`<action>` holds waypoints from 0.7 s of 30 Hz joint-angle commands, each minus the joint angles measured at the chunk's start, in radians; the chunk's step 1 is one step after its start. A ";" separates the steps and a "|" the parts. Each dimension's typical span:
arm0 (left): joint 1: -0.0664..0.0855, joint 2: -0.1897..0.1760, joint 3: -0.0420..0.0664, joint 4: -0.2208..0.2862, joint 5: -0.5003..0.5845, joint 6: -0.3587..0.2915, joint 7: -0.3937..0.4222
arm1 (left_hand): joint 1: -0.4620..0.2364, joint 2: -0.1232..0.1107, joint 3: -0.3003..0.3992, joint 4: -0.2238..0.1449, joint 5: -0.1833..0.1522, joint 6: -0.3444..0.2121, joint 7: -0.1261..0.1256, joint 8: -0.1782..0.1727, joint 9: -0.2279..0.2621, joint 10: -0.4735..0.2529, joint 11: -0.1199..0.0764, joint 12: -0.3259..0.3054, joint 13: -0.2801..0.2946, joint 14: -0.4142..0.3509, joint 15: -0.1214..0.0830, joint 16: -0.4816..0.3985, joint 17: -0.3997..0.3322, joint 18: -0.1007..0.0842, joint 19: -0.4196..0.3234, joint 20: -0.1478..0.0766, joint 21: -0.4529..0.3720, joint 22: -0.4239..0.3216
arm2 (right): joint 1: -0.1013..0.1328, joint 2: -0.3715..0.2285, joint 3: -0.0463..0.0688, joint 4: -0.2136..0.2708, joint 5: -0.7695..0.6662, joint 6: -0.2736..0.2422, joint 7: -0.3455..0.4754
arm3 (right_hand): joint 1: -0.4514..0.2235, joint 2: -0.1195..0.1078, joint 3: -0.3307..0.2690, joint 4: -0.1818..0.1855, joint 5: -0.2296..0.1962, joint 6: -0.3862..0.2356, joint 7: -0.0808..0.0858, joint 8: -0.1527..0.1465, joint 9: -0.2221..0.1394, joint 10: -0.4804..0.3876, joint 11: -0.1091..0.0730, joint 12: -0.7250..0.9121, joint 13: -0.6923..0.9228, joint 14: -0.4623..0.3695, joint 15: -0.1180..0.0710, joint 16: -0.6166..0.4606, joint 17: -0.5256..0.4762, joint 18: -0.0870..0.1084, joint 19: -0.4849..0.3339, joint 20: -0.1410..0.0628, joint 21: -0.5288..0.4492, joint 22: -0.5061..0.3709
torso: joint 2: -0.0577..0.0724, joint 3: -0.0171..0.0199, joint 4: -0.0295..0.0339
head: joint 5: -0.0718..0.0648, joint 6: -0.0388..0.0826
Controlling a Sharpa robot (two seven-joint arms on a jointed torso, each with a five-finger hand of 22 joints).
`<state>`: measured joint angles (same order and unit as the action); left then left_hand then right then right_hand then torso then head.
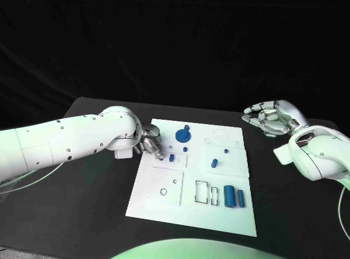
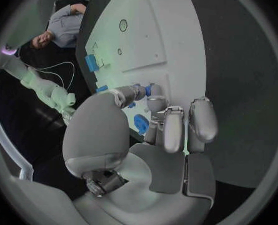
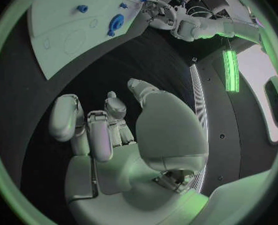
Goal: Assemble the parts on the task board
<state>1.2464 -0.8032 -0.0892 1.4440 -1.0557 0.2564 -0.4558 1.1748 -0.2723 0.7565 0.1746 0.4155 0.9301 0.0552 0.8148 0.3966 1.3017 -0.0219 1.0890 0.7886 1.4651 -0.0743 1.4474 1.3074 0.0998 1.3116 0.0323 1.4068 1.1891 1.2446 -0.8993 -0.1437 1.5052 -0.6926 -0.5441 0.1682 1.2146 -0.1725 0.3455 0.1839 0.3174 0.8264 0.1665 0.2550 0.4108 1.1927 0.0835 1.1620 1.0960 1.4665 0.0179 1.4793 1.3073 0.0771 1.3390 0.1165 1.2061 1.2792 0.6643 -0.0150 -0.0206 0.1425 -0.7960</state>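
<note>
The white task board (image 1: 192, 216) lies mid-table. My left hand (image 1: 150, 144) hangs over its left edge. In the left wrist view the thumb and a fingertip (image 2: 156, 103) hover near a small blue part (image 2: 149, 89), which still sits on the board (image 1: 171, 158). A blue gear-like disc (image 1: 183, 134) lies just beyond it, and a small blue peg (image 1: 213, 162) lies to the right. Two blue cylinders (image 1: 235, 196) lie near the board's front right. My right hand (image 1: 269, 117) hovers off the board's far right corner, fingers curled in with nothing in them (image 3: 113, 135).
Black table (image 1: 89, 205) surrounds the board on both sides. Outlined recesses (image 1: 205, 193) and a raised square plate with a small hole (image 1: 165, 186) mark the board's near half. The right wrist view shows the board (image 3: 63, 25), the disc (image 3: 115, 24) and my left hand (image 3: 158, 10).
</note>
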 commanded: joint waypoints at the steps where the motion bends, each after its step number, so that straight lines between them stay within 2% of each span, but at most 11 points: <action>1: -0.004 0.001 -0.003 -0.001 0.002 -0.015 0.000 | 0.010 0.000 0.182 -0.187 0.003 0.006 -0.004 -0.003 0.002 0.001 -0.005 0.004 0.001 0.050 -0.009 0.003 0.042 -0.014 0.005 -0.002 0.004 0.001 | -0.001 0.000 0.000 0.002 -0.004 0.008 0.004 | 0.005 -0.003 -0.001 0.005 0.004 -0.007 0.002 0.003 -0.001 0.002 -0.001 0.006 -0.001 0.044 -0.009 -0.005 0.031 0.017 -0.006 -0.002 -0.005 -0.002 | 0.000 -0.0003 -0.0001 | 0.000 0.002; 11: -0.004 -0.008 0.002 0.003 0.061 -0.030 0.008 | 0.009 -0.001 0.182 -0.188 0.009 0.009 -0.005 -0.005 0.002 0.003 -0.006 0.004 0.003 0.050 -0.009 0.002 0.041 -0.015 0.005 -0.002 0.004 0.002 | -0.001 0.001 0.000 0.001 -0.004 0.008 0.004 | 0.005 -0.003 -0.001 0.005 0.004 -0.007 0.002 0.003 -0.001 0.002 -0.001 0.006 -0.001 0.044 -0.009 -0.005 0.031 0.017 -0.006 -0.002 -0.005 -0.002 | -0.001 0.0010 0.0000 | -0.001 0.005; 15: -0.003 -0.015 0.005 0.004 0.085 -0.017 0.008 | 0.008 -0.001 0.182 -0.187 0.010 0.009 -0.005 -0.006 0.002 0.001 -0.006 0.001 -0.002 0.050 -0.009 0.002 0.041 -0.013 0.000 -0.002 0.002 -0.004 | -0.001 0.001 0.000 0.000 -0.004 0.008 0.004 | 0.005 -0.003 -0.001 0.005 0.004 -0.007 0.002 0.003 -0.001 0.002 -0.001 0.006 -0.001 0.044 -0.009 -0.005 0.031 0.017 -0.006 -0.002 -0.005 -0.002 | -0.002 0.0021 0.0004 | -0.001 0.005; 21: -0.002 -0.017 0.007 0.000 0.099 0.006 -0.001 | 0.006 -0.001 0.181 -0.186 0.010 0.010 -0.005 -0.007 0.003 0.001 -0.005 0.000 -0.003 0.050 -0.009 0.002 0.041 -0.013 -0.001 -0.002 0.001 -0.006 | -0.001 0.001 0.000 0.000 -0.004 0.009 0.003 | 0.005 -0.003 -0.001 0.005 0.004 -0.007 0.002 0.003 -0.001 0.002 -0.001 0.006 -0.001 0.044 -0.009 -0.005 0.031 0.017 -0.006 -0.002 -0.005 -0.002 | -0.001 0.0015 -0.0002 | 0.002 0.007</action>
<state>1.2438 -0.8220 -0.0831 1.4422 -0.9912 0.2441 -0.4569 1.1748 -0.2723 0.7565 0.1745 0.4215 0.9336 0.0523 0.8089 0.3972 1.3018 -0.0209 1.0890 0.7861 1.4651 -0.0743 1.4474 1.3074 0.0998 1.3116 0.0324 1.4067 1.1842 1.2442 -0.8989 -0.1437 1.5044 -0.6926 -0.5441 0.1682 1.2146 -0.1725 0.3453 0.1837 0.3173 0.8264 0.1665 0.2550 0.4108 1.1927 0.0834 1.1619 1.0961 1.4665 0.0179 1.4793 1.3081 0.0771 1.3390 0.1165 1.2061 1.2792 0.6630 -0.0134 -0.0206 0.1427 -0.7888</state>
